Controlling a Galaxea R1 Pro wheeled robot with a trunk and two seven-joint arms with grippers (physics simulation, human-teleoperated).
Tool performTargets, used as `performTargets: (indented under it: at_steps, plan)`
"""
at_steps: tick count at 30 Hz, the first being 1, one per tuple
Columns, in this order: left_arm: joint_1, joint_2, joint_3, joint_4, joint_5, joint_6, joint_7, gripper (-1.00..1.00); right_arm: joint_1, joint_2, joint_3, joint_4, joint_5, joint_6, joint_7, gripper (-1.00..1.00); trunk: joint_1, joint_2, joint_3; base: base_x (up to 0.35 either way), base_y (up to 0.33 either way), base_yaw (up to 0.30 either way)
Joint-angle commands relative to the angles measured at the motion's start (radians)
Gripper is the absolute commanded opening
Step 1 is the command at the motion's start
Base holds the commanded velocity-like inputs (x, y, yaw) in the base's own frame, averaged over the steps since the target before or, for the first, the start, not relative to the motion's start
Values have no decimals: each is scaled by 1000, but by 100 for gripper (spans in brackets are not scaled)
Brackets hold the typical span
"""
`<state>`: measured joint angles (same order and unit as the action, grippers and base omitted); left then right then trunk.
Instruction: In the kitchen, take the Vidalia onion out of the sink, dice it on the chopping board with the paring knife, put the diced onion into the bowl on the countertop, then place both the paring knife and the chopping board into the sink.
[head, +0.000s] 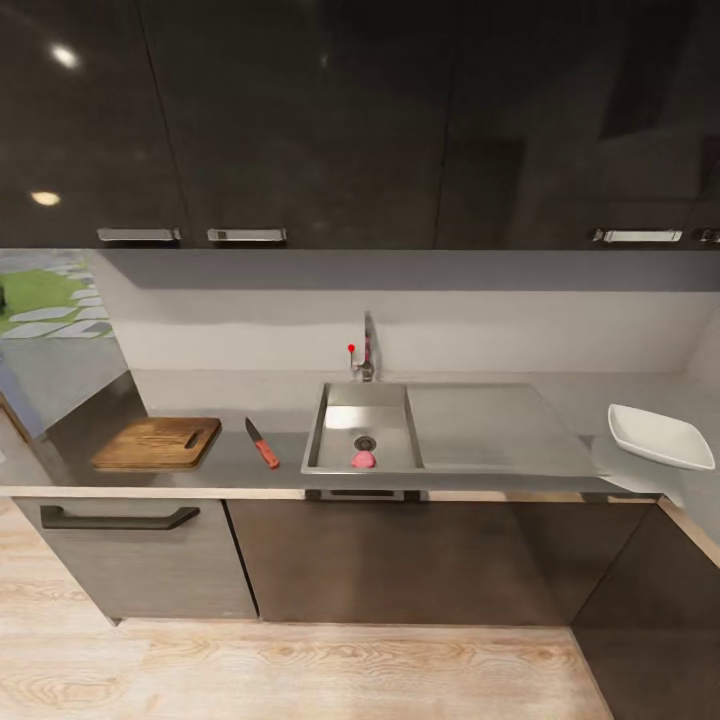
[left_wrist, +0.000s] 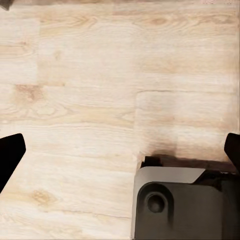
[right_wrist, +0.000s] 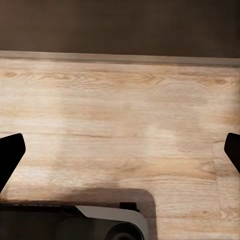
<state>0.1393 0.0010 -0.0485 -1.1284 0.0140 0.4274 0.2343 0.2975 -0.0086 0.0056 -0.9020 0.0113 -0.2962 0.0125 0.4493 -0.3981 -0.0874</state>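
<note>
The onion (head: 363, 459) lies in the sink (head: 335, 425) beside the drain; round and probably slick, it wants gripping across its middle. Both grippers' jaws hang spread wide over the floor (left_wrist: 90, 75), holding nothing.

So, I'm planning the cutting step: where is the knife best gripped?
Probably by its red handle, coming from above. The knife lies flat on the counter, handle toward the front edge, dark blade pointing back, clear of the board.
</note>
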Motion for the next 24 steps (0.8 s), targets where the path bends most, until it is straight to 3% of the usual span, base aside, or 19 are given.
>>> performTargets:
  at_steps: [1, 5, 14, 19, 24]
  plan:
    - [-1, -2, -2, -46, 3, 46, 6, 100, 0, -1, 1, 1, 1, -1, 1, 100, 1, -2, -2, -63, 0, 0]
    - [-3, -9, -4, -119, 4, 110, 6, 100, 0, -1, 1, 3, 1, -1, 1, 100, 1, -2, -2, -225, 0, 0]
    - [-3, -10, -4, -128, 4, 117, 6, 100, 0, -1, 1, 3, 1, -1, 1, 100, 1, -2, -2, -323, 0, 0]
    - [-6, -12, -4, -167, 4, 119, 6, 100, 0, -1, 1, 4, 1, -1, 1, 100, 1, -2, -2, -120, 0, 0]
    - [-64, -29, -5, -272, 5, 160, 6, 100, 0, 0, 1, 6, 1, -1, 1, 100, 1, -2, -2, -23, 0, 0]
